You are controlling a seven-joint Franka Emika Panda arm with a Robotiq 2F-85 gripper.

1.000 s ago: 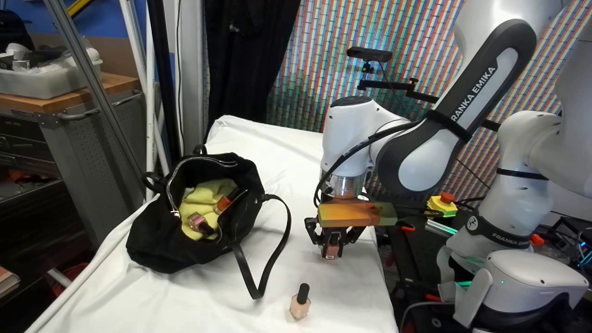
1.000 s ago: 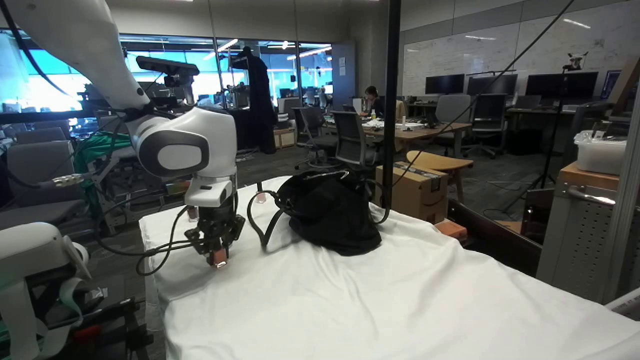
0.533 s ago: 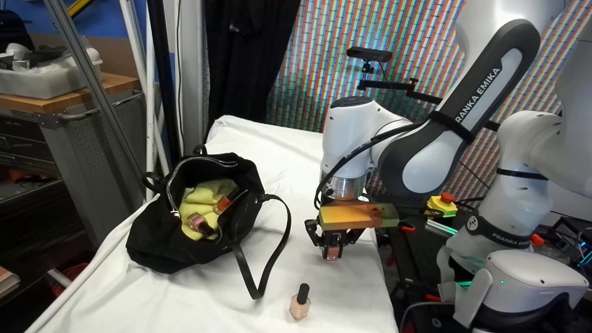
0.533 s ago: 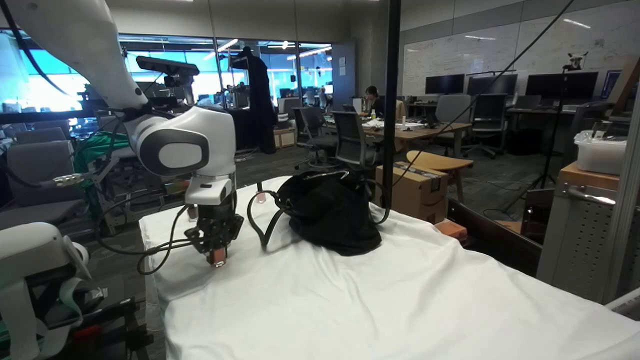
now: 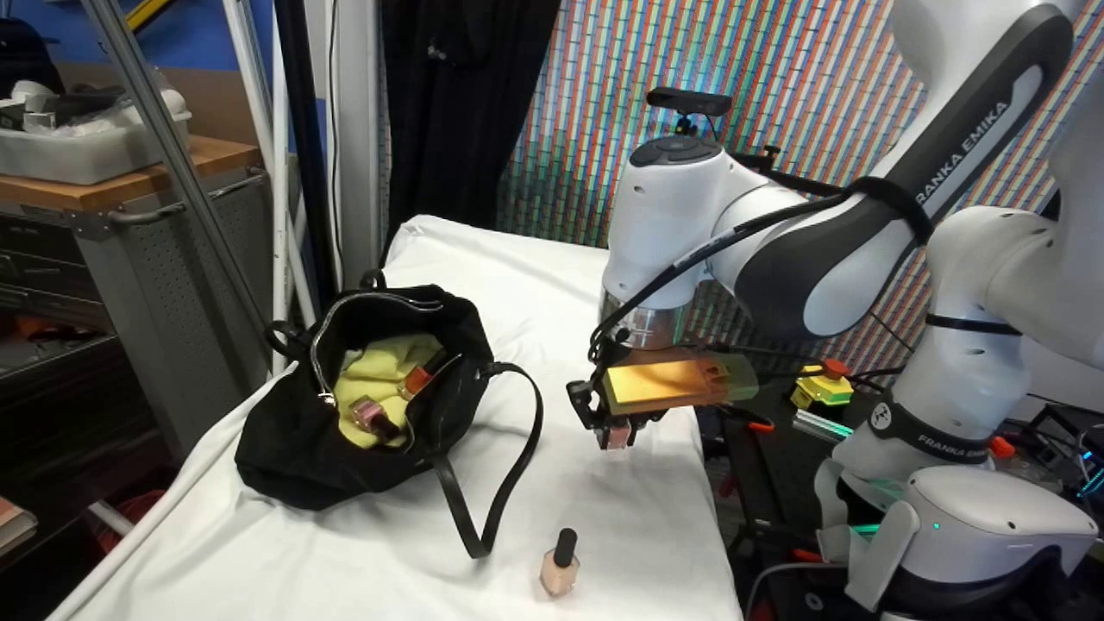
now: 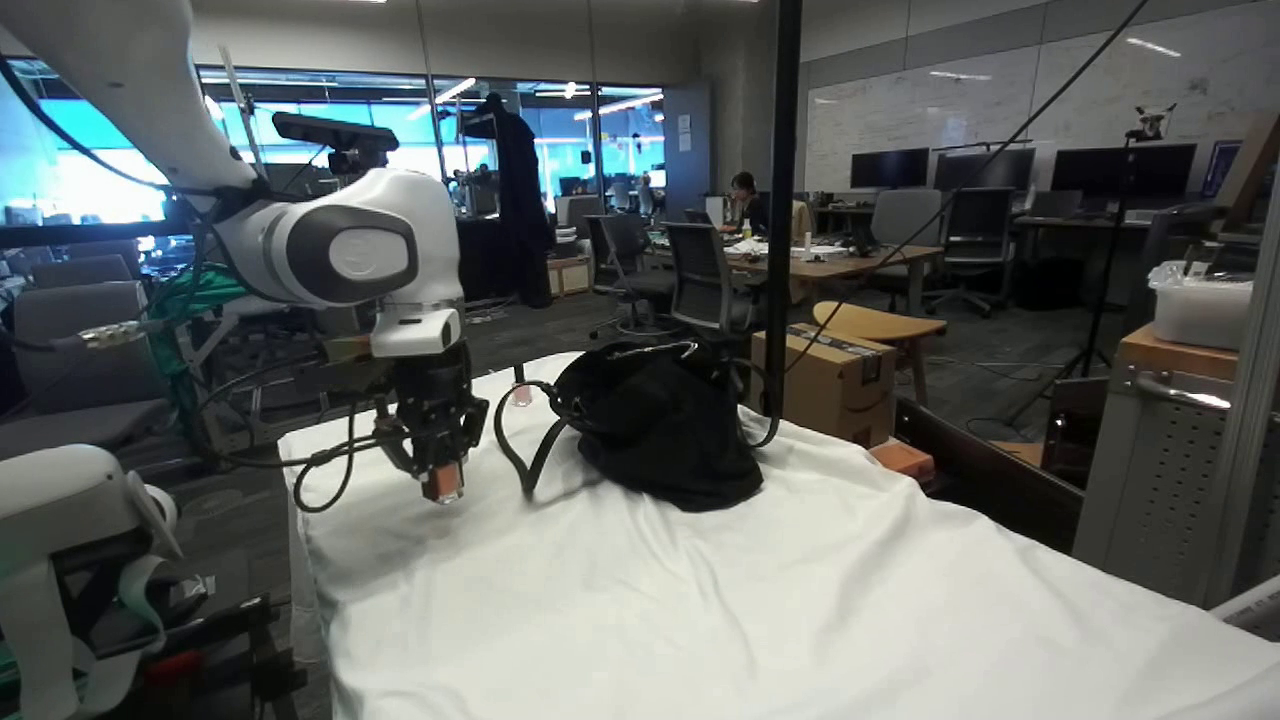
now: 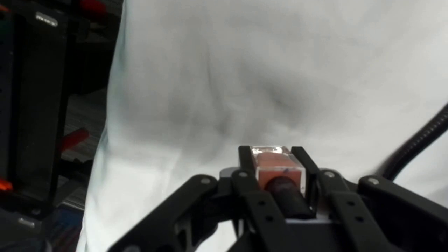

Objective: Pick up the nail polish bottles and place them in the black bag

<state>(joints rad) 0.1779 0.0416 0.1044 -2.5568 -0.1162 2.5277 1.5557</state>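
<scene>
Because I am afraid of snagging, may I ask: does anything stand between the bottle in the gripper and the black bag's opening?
Yes: the strap loop is between the held bottle and the black bag; the bag's side may need clearing too.

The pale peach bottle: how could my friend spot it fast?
In an exterior view, find the black bag on the white cloth. Near its looped strap is the pale peach bottle, black cap up. Two other bottles lie in the bag, the tool holds a coral bottle; only this one stands on the cloth.
</scene>
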